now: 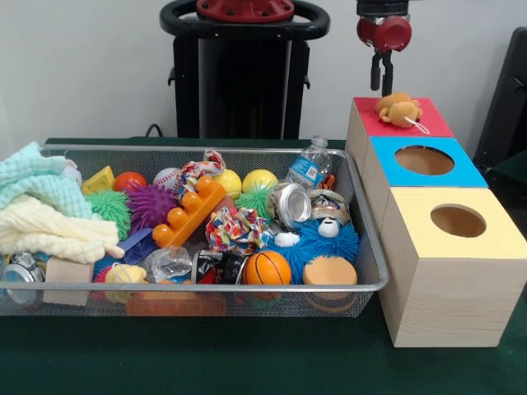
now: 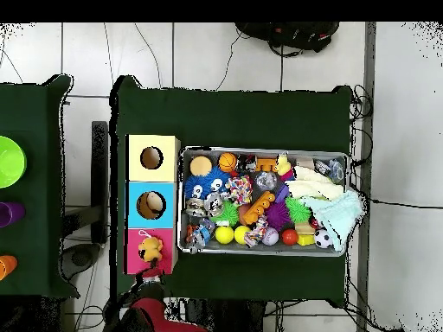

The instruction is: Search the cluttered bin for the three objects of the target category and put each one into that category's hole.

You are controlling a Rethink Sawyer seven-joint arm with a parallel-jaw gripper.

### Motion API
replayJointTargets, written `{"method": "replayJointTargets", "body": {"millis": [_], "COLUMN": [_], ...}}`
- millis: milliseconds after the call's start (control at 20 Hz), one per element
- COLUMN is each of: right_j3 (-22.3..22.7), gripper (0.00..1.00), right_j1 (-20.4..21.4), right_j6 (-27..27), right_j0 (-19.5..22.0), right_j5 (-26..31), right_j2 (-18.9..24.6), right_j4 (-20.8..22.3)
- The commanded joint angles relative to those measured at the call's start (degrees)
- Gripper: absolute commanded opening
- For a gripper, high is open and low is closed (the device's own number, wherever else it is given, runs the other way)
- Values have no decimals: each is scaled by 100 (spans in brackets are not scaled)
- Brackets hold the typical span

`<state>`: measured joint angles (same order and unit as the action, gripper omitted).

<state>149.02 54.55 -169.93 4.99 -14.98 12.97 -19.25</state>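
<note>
A silver wire-mesh bin crammed with toys sits nearest. Beside it stand three wooden boxes, yellow-topped, blue-topped, then red-topped, where a tan plush toy lies over the hole. Directly above hangs the black gripper, fingers narrow, empty.

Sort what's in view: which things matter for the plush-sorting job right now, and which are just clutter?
Job: orange plush toy on the red box; gripper above it; wire bin.

Clutter: basketball, crushed can, orange block, towels, water bottle.

Orange plush toy atop red box
</note>
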Motion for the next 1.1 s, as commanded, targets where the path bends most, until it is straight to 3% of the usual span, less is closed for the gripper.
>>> {"method": "replayJointTargets", "body": {"millis": [50,300,600,950,1100], "right_j3": [-1223,-1317,-1173,-764,-378], "gripper": [100,100,100,100,100], "right_j1": [-354,-374,-296,59,579], "right_j6": [-518,-426,-312,-469,-661], "right_j0": [-156,-200,104,426,691], "right_j5": [518,630,619,569,762], "right_j2": [-210,-313,-212,75,359], "right_j4": [-715,-779,-377,13,256]}}
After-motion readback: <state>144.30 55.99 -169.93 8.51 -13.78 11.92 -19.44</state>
